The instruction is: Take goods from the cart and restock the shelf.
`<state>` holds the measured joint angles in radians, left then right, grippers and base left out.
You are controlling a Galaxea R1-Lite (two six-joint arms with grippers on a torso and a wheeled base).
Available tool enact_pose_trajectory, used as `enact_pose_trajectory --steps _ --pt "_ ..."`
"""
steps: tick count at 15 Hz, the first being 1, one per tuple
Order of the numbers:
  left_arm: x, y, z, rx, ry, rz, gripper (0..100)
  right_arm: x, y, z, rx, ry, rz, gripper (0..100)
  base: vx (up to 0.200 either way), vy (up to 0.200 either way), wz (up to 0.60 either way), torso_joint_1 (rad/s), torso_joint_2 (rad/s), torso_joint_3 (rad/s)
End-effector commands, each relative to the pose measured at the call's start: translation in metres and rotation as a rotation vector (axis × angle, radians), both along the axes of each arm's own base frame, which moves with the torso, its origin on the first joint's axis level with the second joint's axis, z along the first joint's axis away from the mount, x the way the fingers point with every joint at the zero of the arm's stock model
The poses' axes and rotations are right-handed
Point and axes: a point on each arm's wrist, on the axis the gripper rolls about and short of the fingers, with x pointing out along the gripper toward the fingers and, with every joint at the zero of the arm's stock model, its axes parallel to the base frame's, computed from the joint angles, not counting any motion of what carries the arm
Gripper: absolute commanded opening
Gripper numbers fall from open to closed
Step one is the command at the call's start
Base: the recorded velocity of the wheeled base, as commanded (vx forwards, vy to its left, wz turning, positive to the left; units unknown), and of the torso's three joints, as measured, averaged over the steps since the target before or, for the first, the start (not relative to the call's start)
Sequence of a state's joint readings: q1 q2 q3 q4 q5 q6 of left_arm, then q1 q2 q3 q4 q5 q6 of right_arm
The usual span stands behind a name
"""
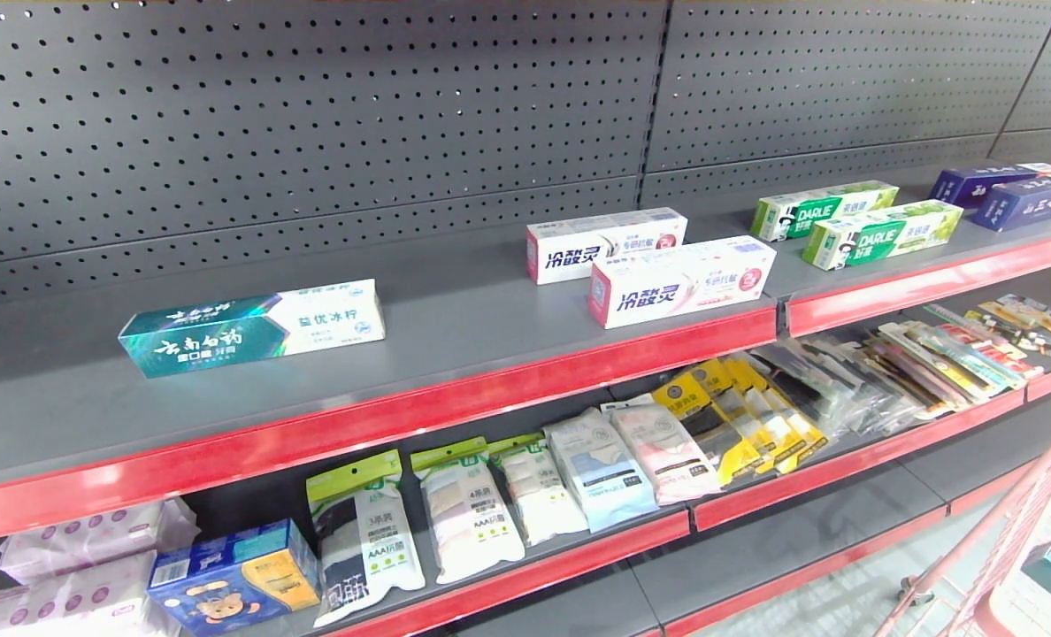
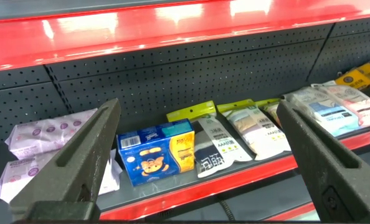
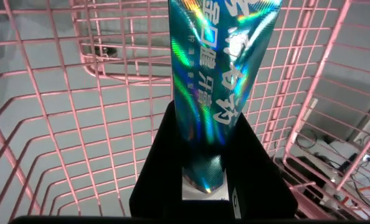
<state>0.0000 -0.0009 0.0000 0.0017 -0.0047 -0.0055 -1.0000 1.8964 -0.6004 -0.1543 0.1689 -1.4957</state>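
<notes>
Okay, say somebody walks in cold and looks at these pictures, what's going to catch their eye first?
First is the shimmering teal toothpaste box, clamped in the right claw with the pink wire cart behind it. Next come the glossy red shelf edges. A similar teal box lies alone on the left part of the top shelf.

Two teal toothpaste boxes (image 1: 251, 327) (image 3: 216, 93), two white-and-pink boxes (image 1: 605, 245) (image 1: 680, 281), two green boxes (image 1: 822, 210) (image 1: 879, 233), two dark-blue boxes (image 1: 977, 184) (image 1: 1025, 202), one pink cart (image 1: 1025, 509).
</notes>
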Motion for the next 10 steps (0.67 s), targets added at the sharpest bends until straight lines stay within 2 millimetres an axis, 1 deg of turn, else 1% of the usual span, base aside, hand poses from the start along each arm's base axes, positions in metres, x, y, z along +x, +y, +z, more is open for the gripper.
enact_pose_trajectory --steps 1,4,10 --pt "0.000 0.000 0.000 -0.001 0.001 0.000 100 -0.009 0.015 0.020 -0.045 -0.046 0.005 0 0.000 0.000 0.00 0.000 0.00 0.000" --pt "0.000 0.000 0.000 -0.001 0.001 0.000 100 -0.016 0.027 0.038 -0.094 -0.111 0.027 0 0.000 0.000 0.00 0.000 0.00 0.000" --pt "0.000 0.000 0.000 -0.001 0.001 0.000 100 -0.027 0.044 0.063 -0.191 -0.171 0.025 0 0.000 0.000 0.00 0.000 0.00 0.000"
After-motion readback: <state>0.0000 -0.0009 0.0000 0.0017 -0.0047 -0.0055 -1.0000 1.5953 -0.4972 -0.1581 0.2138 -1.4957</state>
